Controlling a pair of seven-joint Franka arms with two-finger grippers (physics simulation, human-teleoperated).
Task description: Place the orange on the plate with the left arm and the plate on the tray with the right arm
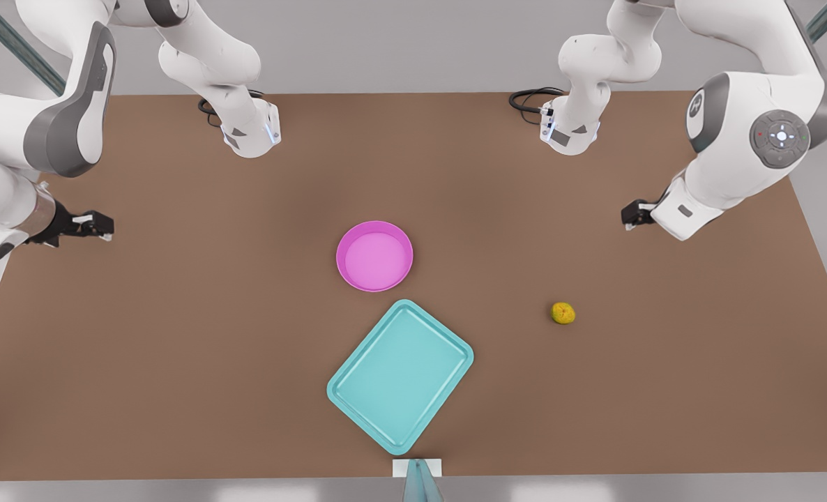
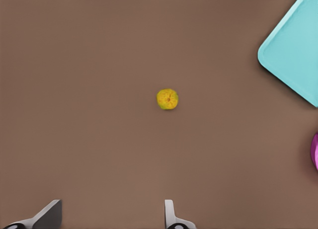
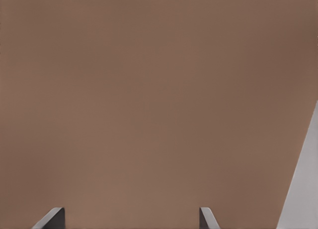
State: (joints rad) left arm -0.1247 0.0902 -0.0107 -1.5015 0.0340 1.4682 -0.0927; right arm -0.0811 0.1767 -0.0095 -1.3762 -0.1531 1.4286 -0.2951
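The brown desk (image 1: 176, 348) carries everything. The teal tray (image 1: 400, 376) lies askew near the front edge, empty; the pink plate (image 1: 374, 256) sits just beyond it, apart. The orange (image 1: 563, 313) rests alone toward the front view's right. The left claw (image 1: 630, 215) hangs above that side, fingers (image 2: 171, 216) spread, probably staged for the fruit. The right claw (image 1: 100, 226) waits opposite, also spread.

Lighting was even, diffuse, overhead. Counter (image 1: 176, 348) showed only faint soft shadows under the orange (image 1: 563, 313) and tray (image 1: 400, 376). No glare, no blur, no edge distortion.
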